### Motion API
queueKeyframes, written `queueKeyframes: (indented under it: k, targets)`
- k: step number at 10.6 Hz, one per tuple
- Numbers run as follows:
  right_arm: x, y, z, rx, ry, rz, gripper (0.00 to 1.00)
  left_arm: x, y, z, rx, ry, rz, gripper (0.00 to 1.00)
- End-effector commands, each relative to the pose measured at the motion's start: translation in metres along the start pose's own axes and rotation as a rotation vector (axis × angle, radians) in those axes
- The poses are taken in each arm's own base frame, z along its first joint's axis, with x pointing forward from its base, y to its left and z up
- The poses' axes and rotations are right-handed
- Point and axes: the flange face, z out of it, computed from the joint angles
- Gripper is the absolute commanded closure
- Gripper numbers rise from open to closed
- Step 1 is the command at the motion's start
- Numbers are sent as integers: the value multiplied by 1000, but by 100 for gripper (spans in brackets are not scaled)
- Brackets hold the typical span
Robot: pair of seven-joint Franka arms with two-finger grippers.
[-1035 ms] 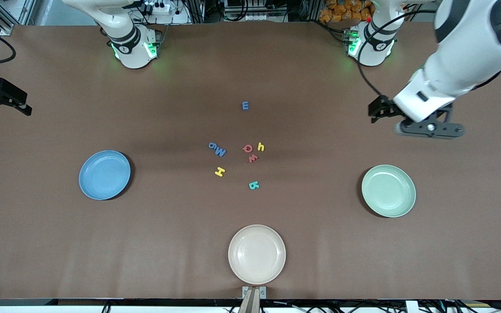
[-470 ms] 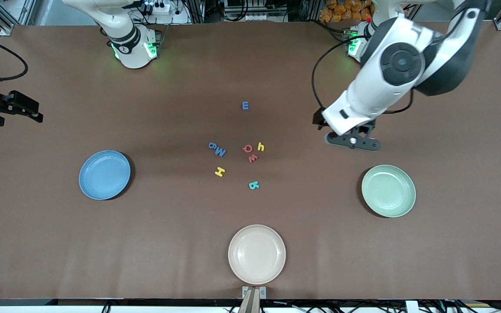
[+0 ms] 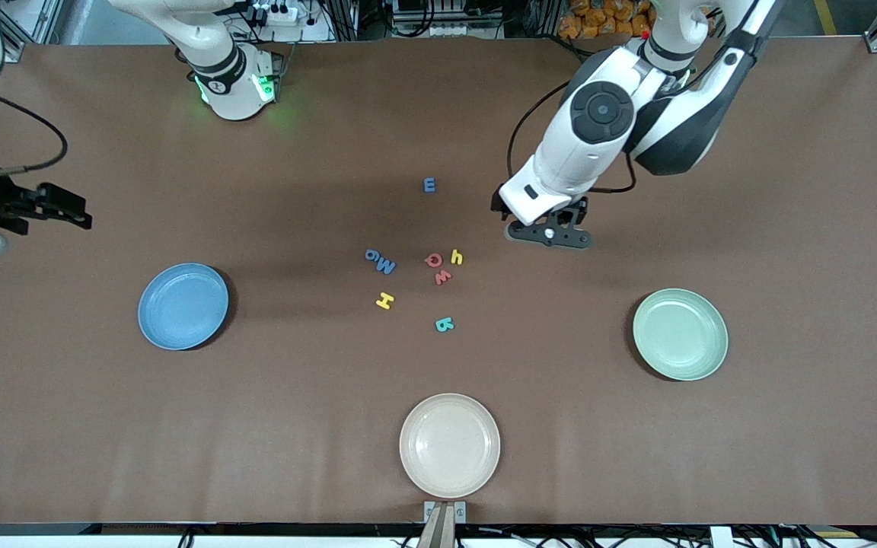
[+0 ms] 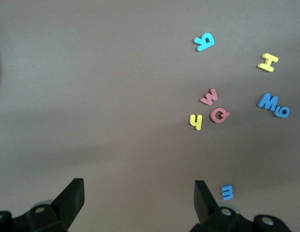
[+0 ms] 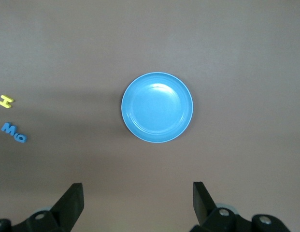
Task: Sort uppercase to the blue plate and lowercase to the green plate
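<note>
Only the front view shows the green plate (image 3: 680, 334) and a cream plate (image 3: 449, 445). The left gripper (image 3: 549, 233), jaws apart and empty, is held over bare bench (image 3: 789, 426) beside the letter cluster. In the left wrist view, yellow h (image 4: 195, 122), red Q (image 4: 219, 114) and red w (image 4: 208, 96) are seen ahead of the jaws. The right gripper (image 5: 135, 203), jaws apart, is held over the bench near the blue plate (image 5: 157, 107). Blue M (image 3: 385, 266) and blue g (image 3: 371, 255) are touching.
</note>
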Motion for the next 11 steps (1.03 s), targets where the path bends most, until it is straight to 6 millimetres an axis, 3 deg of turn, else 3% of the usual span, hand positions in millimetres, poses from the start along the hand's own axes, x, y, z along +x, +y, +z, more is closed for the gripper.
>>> queueKeyframes:
  k: [1, 2, 4, 8, 10, 11]
  targets:
    - [24, -12, 26, 6, -4, -4, 0, -4, 29, 37, 42, 36, -6, 0]
    - [34, -25, 38, 2, 0, -26, 0, -9, 49, 55, 45, 45, -3, 0]
    - [58, -25, 77, -4, -8, -27, 0, -13, 70, 84, 27, 55, -2, 0]
    - [80, -48, 118, -9, -14, -60, 0, -13, 86, 136, 3, 60, -14, 3]
    - [89, -47, 143, -8, -29, -58, 0, -15, 90, 154, 33, 64, 32, 10]
    - [89, -48, 144, -9, -31, -60, 0, -16, 94, 161, 41, 63, 48, 11]
